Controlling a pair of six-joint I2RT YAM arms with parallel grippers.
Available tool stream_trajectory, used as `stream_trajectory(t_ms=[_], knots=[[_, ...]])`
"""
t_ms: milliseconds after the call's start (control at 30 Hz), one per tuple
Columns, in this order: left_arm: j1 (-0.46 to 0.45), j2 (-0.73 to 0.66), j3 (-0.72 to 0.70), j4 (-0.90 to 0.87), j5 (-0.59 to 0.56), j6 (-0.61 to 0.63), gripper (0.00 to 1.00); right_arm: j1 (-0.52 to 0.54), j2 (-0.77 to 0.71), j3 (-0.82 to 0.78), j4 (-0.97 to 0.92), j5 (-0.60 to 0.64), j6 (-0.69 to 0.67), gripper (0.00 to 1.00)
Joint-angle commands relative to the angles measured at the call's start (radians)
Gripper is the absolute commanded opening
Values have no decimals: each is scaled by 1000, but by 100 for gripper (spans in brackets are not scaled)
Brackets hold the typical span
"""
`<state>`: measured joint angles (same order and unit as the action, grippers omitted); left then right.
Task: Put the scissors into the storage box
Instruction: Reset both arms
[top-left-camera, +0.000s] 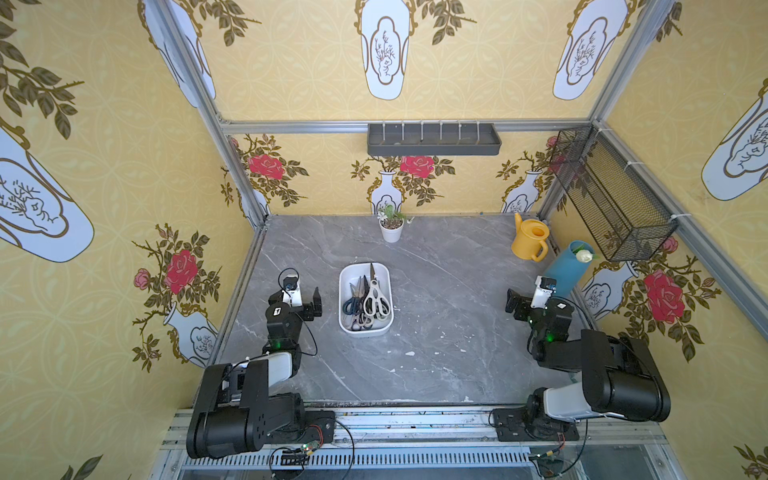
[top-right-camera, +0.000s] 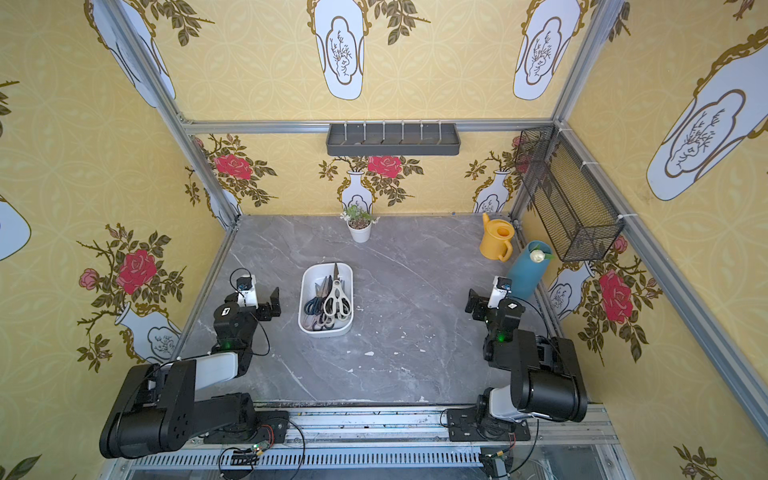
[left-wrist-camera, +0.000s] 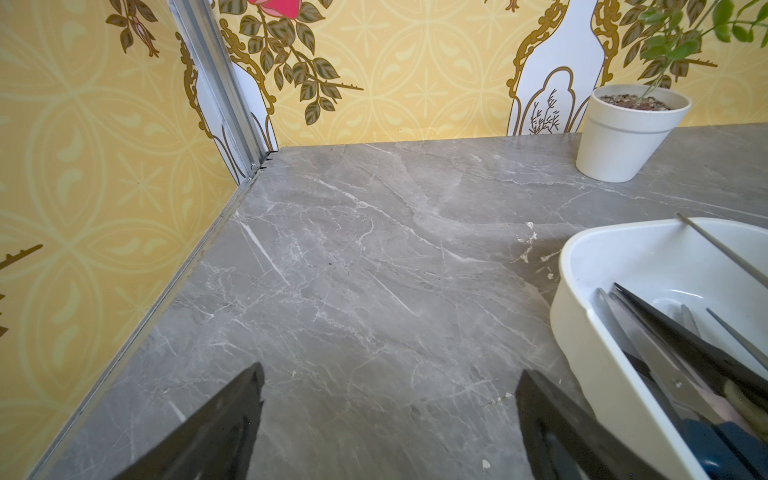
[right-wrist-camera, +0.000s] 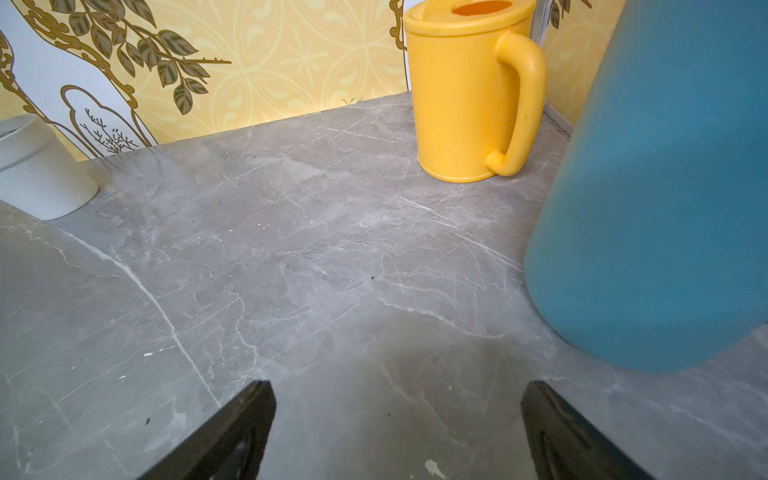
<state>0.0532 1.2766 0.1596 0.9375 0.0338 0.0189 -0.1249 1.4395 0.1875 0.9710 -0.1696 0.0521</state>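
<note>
The left hand (left-wrist-camera: 390, 374) hangs over bare worktop (top-left-camera: 436, 353) with its jaws spread wide and nothing between them. The right hand (right-wrist-camera: 397, 386) is equally wide and empty, close to the blue vase (right-wrist-camera: 665, 187).

The scissors (top-left-camera: 376, 299) all lie heaped in the storage box (top-left-camera: 348, 272) at mid-worktop. Their long axis runs away from the robot, handles at the near end and blades toward the back wall. 1 long blade reaches up to the far rim.

The box sits just beside the left hand, on that hand's right. It is well apart from the right hand, so the left arm is the nearer. No loose pair shows on the worktop, so the task looks complete.
</note>
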Motion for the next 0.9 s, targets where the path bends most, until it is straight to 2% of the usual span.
stream_trajectory(t_ms=[0, 167, 867], knots=[[0, 3, -5, 34, 1, 4, 100, 0, -2, 0, 46, 4, -1, 97], [-24, 4, -6, 34, -40, 23, 100, 0, -4, -1, 46, 6, -3, 98], [-24, 2, -7, 34, -35, 16, 100, 11, -2, 0, 46, 22, -12, 97]])
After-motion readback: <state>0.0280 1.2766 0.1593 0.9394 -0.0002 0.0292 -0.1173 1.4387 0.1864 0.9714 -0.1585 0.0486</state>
